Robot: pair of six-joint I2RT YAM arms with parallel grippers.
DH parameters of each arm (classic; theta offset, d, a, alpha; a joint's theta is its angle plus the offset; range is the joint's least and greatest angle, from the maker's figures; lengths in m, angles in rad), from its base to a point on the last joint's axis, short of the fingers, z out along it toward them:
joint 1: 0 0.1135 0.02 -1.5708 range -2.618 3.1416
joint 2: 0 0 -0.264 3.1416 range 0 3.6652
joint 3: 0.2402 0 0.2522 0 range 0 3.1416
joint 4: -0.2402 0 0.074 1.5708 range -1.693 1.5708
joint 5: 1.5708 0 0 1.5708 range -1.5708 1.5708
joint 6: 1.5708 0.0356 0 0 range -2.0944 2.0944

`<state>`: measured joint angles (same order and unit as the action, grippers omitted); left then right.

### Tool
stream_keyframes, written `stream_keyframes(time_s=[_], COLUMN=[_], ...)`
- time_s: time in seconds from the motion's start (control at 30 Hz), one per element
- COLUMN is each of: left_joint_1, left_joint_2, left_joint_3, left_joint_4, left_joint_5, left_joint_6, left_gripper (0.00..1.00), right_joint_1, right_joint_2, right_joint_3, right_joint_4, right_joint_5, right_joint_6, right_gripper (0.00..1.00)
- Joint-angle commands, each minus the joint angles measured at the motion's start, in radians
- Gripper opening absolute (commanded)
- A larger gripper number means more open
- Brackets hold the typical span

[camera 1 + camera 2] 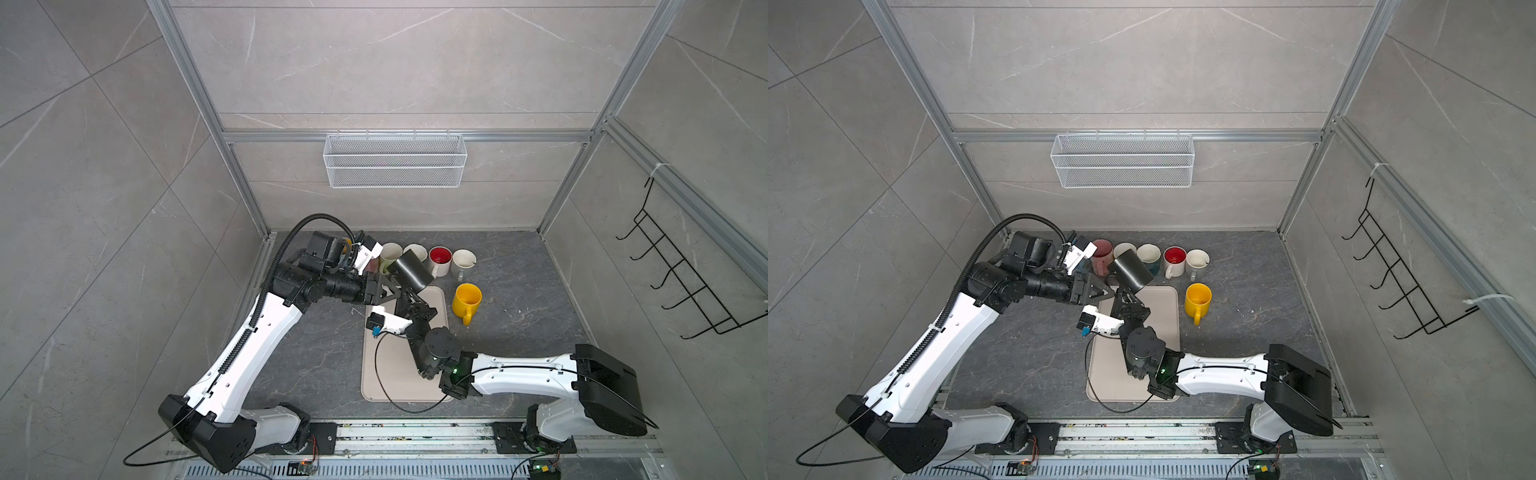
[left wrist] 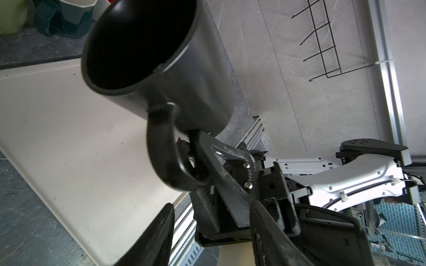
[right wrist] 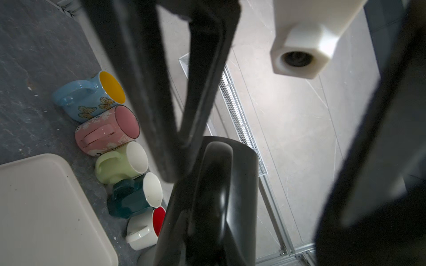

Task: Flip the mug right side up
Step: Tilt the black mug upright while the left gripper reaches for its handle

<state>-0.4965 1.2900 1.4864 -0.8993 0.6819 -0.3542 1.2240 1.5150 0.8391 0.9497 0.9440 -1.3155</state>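
Observation:
The black mug (image 1: 412,271) (image 1: 1133,270) hangs tilted on its side above the far end of the beige tray (image 1: 397,374). Its handle (image 2: 164,149) points down toward the tray, and in the left wrist view its mouth (image 2: 138,46) faces the camera. My right gripper (image 1: 406,296) (image 1: 1124,296) is shut on the mug's handle, with one finger (image 2: 219,165) through the loop. My left gripper (image 1: 388,291) (image 1: 1106,293) (image 2: 212,207) stands open just left of the handle with nothing between its fingers (image 3: 147,103). The mug's body (image 3: 219,202) fills the lower middle of the right wrist view.
Several upright mugs stand in a row along the back wall, among them a red-lined one (image 1: 440,257) and a white one (image 1: 463,262). A yellow mug (image 1: 466,301) stands right of the tray. A wire basket (image 1: 395,160) hangs on the back wall, a black hook rack (image 1: 681,282) on the right wall.

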Motion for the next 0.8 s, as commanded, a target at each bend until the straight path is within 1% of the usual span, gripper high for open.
stream_keyframes(time_s=[0.0,0.2,0.37,0.77], left_joint_1=[0.007,0.007,0.007,0.006], left_joint_2=[-0.005,0.0,0.003,0.032], left_joint_3=[0.027,0.029,0.037,0.032], left_joint_4=[-0.007,0.034,0.071,0.103], left_joint_5=[-0.026,-0.051,-0.039,-0.028], left_joint_6=[0.024,-0.003,-0.016,-0.051], left_gripper=[0.56,0.55,0.55,0.53], right_joint_1=[0.012,0.026,0.027,0.034], right_joint_2=[0.004,0.043,0.056,0.068], right_joint_3=[-0.001,-0.003,0.0,-0.005], right_joint_4=[0.224,0.288,0.321,0.34], right_joint_5=[0.01,0.003,0.003,-0.003], right_joint_6=[-0.098,-0.168,-0.184,-0.195], right_gripper=[0.0,0.0,0.0,0.0])
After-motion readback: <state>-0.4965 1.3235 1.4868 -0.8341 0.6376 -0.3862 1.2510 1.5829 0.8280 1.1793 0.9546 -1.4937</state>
